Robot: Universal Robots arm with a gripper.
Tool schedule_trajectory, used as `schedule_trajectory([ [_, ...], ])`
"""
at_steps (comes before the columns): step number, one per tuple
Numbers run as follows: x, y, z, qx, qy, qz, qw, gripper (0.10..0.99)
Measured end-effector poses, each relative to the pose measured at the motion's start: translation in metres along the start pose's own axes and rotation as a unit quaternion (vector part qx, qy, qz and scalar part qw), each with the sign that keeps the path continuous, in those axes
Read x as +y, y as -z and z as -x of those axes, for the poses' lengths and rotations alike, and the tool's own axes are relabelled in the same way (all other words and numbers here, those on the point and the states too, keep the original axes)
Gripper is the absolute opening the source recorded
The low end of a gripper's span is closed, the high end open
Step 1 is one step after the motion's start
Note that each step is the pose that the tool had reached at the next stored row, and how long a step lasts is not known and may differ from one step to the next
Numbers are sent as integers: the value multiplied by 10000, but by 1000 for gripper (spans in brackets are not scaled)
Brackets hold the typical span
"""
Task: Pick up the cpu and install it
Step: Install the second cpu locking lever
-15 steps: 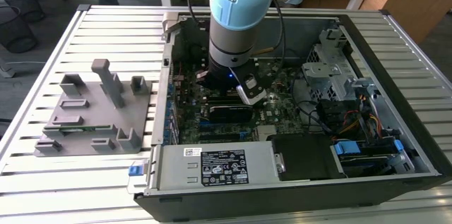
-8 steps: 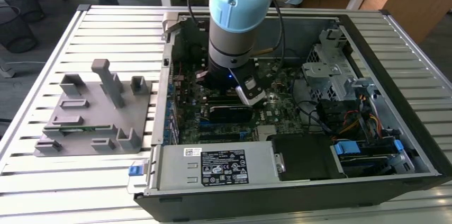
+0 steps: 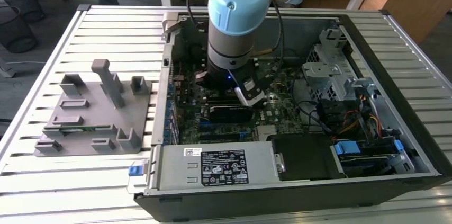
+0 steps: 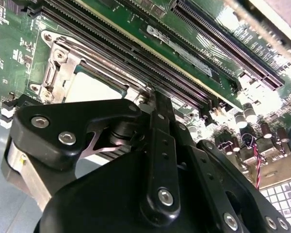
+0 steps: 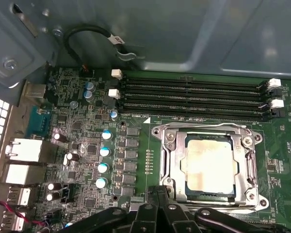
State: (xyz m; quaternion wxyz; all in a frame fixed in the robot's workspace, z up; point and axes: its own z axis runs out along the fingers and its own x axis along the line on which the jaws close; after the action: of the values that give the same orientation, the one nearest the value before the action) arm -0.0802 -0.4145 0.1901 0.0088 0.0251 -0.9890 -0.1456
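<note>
While the arm [image 3: 236, 17] is reaching down into the open computer case [image 3: 395, 102] in the exterior view, the gripper [image 5: 157, 194] is hanging just above the motherboard [image 5: 82, 145], close beside the socket frame [image 5: 208, 167]. In the first wrist view the cpu [image 5: 207, 165] is lying flat inside that metal frame, its pale silvery top facing up and catching the light, and the gripper's dark fingertips are coming together right at the frame's near edge, apart from the chip and not around it. Its fingers [image 5: 150, 204] are looking drawn narrow, nearly meeting, with nothing showing between them. In the second wrist view the black linkage of the gripper [image 4: 157, 104] is covering much of the picture, and beyond it a bright corner of the cpu [image 4: 89, 90] is showing inside the socket frame [image 4: 56, 63], just past the fingertip. Four long memory slots [image 5: 194, 99] are running alongside the socket on its far side from the gripper, with white latches at their ends. Small silver-topped capacitors [image 5: 104, 153] are standing in a row on the board, on the socket's side toward the rear ports. Outside the case, toward the exterior view's left, a grey parts holder [image 3: 95, 110] is sitting on the slatted table [image 3: 92, 181], well apart from the gripper.
</note>
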Motion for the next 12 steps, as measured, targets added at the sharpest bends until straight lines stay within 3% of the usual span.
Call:
schedule_trajectory([
  [7,-1,3,-4,0,0,3,10000,106],
  [12,24,83,-6,-1,0,9,10000,106],
])
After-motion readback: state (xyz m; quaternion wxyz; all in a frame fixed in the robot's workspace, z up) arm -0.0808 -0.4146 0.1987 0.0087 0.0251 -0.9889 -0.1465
